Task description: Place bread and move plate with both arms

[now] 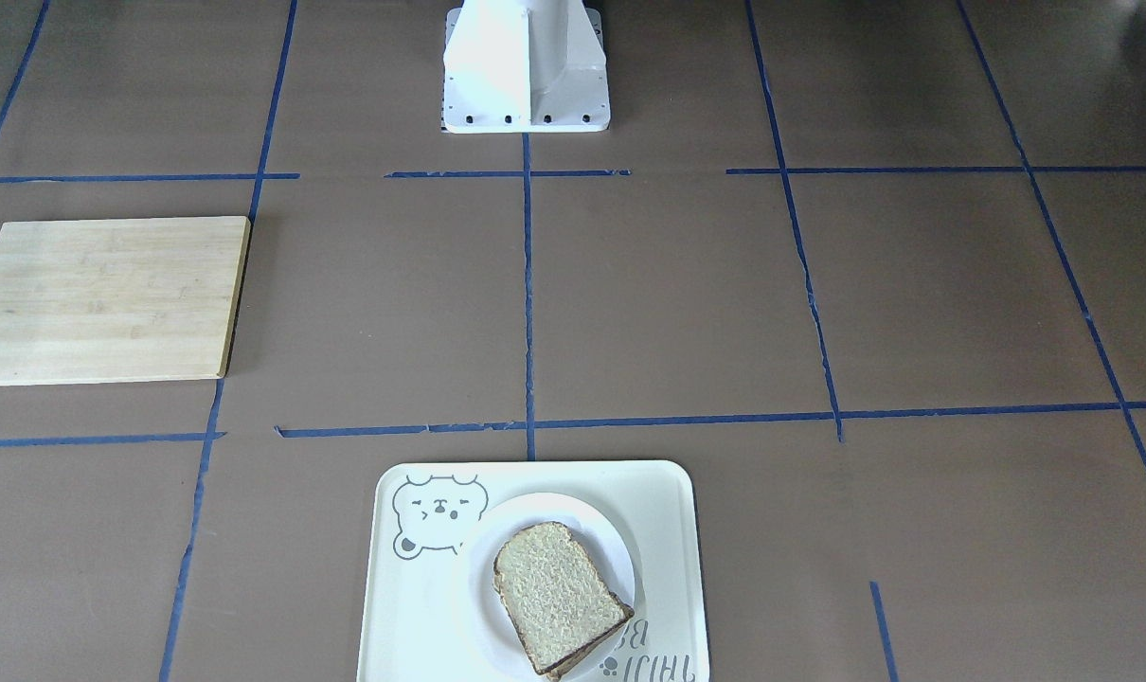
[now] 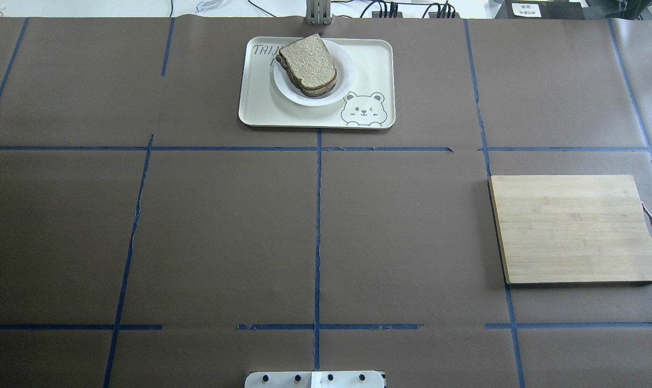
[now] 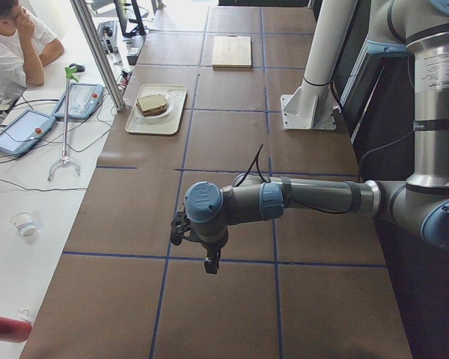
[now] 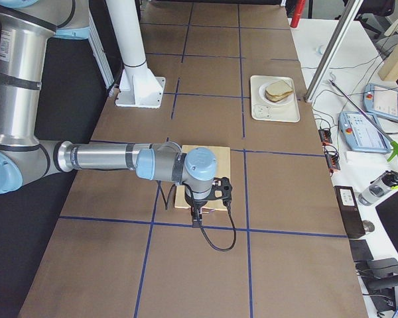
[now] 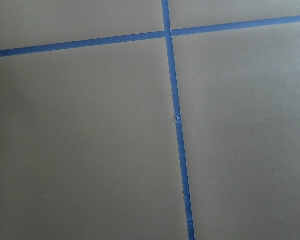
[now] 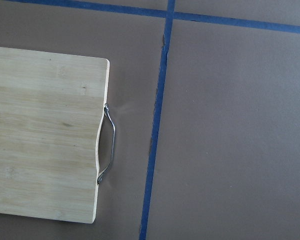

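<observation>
A pale, speckled bread slice (image 2: 307, 58) with dark brown crust lies flat atop a second slice on the small round white plate (image 2: 343, 81). The plate sits roughly mid-tray on the cream rectangular tray (image 2: 377, 64), its rim just beside the bear drawing.

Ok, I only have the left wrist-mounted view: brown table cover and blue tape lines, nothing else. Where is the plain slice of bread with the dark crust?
Observer: The plain dark-crusted slice of bread lies on top of what looks like a second slice, on the small round white plate.
Operator: And what is that plate standing on?
Observer: It sits on a cream rectangular tray with a bear drawing, at the table edge far from the white base block.
Operator: Anything on the robot's right side?
Observer: A pale wooden cutting board with a metal handle lies there, with nothing on it.
</observation>
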Motion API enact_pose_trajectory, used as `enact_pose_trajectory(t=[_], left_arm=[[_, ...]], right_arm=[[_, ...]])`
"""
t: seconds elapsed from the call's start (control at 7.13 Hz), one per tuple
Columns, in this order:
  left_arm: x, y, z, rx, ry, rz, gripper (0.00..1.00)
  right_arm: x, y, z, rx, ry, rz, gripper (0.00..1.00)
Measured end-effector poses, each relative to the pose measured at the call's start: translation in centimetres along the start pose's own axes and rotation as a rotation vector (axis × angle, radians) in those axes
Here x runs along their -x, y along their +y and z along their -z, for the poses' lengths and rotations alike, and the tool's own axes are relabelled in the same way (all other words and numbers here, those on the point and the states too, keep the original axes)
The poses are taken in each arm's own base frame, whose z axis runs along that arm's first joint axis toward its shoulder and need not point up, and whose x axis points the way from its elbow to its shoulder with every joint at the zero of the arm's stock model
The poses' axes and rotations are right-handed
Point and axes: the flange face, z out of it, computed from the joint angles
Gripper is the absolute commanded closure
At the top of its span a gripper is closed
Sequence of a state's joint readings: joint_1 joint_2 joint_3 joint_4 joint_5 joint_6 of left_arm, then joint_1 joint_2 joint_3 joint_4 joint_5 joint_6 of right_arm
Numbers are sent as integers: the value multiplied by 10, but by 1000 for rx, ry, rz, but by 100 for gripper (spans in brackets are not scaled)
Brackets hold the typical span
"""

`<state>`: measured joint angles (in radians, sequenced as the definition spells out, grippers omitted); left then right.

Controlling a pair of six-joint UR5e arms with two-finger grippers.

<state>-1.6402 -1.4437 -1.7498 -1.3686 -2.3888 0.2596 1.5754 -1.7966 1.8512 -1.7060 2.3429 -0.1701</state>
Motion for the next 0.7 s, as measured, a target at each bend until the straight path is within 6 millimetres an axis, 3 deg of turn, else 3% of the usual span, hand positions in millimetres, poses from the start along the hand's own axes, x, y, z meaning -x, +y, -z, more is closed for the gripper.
enact_pose_trajectory(t=[0.7], left_arm=[[0,-3,0,-42,-41,31,0]], right_arm=[[-3,2,-2,7,6,-5,0]])
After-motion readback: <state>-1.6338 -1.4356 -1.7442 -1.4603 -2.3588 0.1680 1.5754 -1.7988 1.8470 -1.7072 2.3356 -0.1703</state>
